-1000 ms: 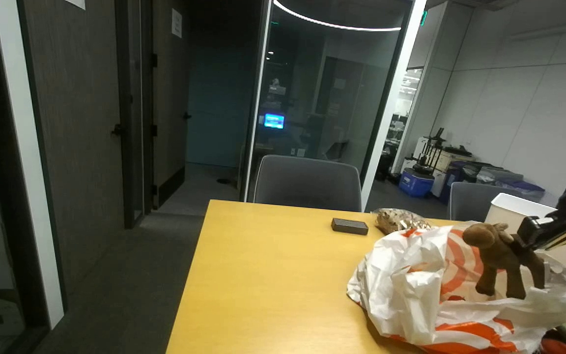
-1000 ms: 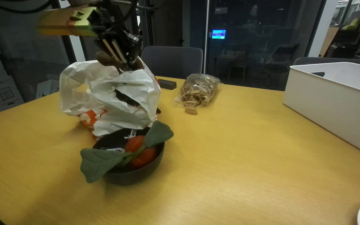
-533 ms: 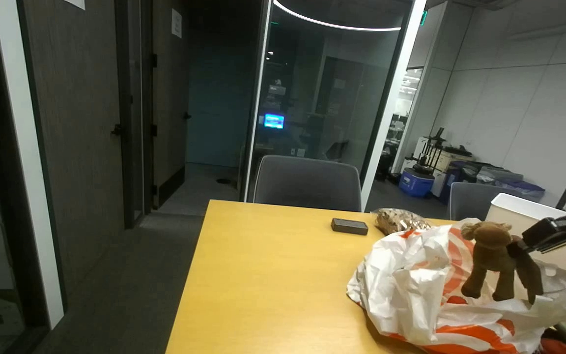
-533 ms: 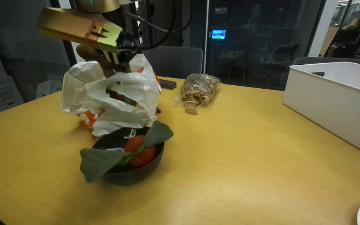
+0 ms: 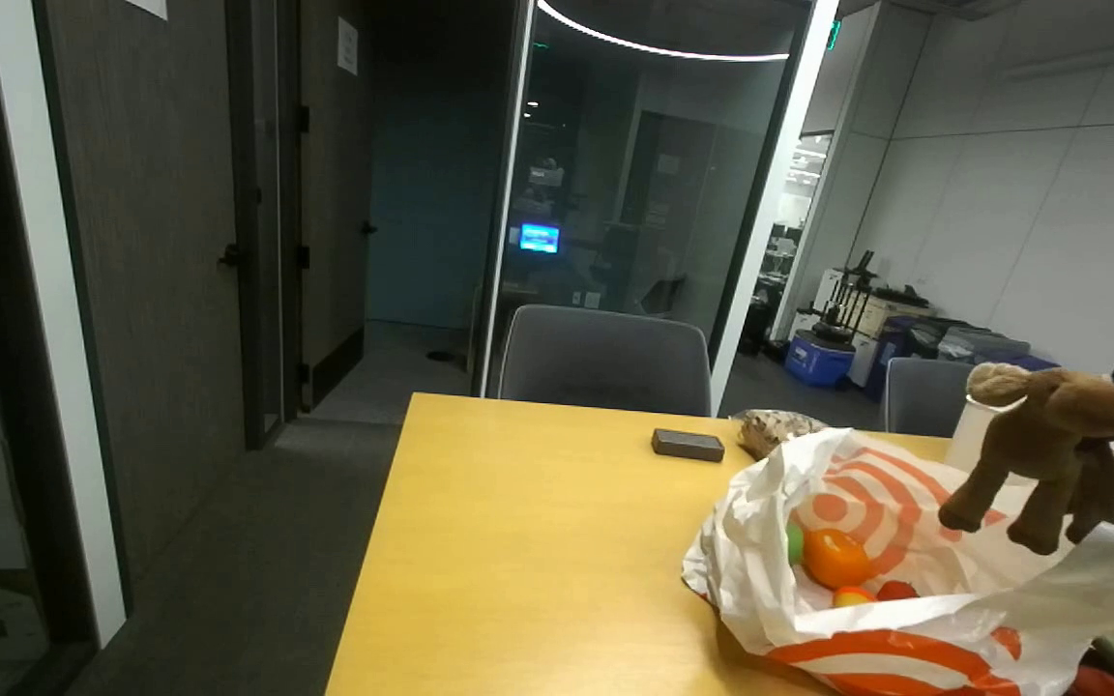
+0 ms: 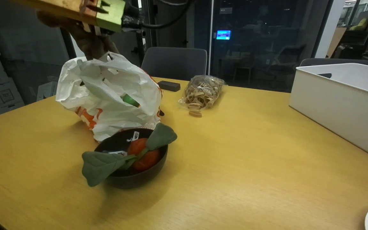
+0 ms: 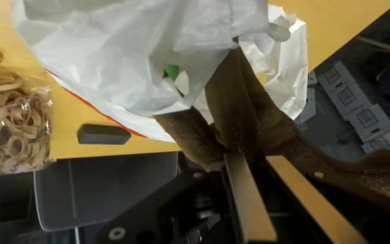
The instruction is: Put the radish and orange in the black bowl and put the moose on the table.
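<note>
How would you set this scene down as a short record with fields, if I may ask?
Pincer: closed on the moose
Moose: held up at the mouth of the bag, not on the table
Bag: white plastic, on the table; a round orange item inside
Bowl: black, beside the bag; holds red produce, green leaves sticking out
Also on table: bands, block, bin
Unclear: what exactly the red produce is; whether the moose touches the bag

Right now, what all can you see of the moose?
The moose is a brown, plush-looking toy with a rounded snout and a paler tan part by its head. The gripper holds it aloft, legs hanging down at the mouth of the white bag; whether the bag touches its legs is unclear.
</note>
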Robot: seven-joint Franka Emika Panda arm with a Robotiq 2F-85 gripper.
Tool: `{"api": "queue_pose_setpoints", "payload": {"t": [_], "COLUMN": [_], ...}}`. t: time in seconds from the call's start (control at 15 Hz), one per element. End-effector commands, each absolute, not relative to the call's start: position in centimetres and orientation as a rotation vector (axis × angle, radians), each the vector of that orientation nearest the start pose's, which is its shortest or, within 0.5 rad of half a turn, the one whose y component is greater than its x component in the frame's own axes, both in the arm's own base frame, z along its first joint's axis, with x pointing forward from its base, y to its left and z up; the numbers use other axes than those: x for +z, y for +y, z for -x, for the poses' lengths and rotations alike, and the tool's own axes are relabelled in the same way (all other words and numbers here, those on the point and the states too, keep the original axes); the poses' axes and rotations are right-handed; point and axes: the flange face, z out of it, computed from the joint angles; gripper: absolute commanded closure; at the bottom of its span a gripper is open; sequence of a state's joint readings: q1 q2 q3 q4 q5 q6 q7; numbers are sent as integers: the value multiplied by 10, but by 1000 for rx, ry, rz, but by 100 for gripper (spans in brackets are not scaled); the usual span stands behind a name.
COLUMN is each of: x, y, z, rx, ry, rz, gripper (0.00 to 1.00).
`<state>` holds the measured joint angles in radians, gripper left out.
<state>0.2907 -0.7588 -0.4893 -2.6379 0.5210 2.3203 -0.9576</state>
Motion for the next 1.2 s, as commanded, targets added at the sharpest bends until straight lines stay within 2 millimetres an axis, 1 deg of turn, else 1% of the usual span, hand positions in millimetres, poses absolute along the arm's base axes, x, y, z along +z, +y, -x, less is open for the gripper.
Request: {"api": "queue_pose_setpoints", "payload": {"t": [0.0,0.2,0.33,0.4,0.47,0.53,0.67,1.07,1.13], "x": [487,477,476,475,473,469,462,439,437], "y": [-74,-84,-95,-101,-106,-111,-124,-162,-169], "z": [-372,-371,-368,-366,-366,-367,-363,-329,-327], "rx": [-984,-1115,-1199,-1236,-1262,-1271,-1311,-1382,-1390], "ry": [-684,-575,-494,-426,-351,-279,-153,237,306], "rz": [2223,2108,2051,2046,2058,2109,2168,2359,2386], "gripper": [97,97,97,97,97,97,97,97,97]}}
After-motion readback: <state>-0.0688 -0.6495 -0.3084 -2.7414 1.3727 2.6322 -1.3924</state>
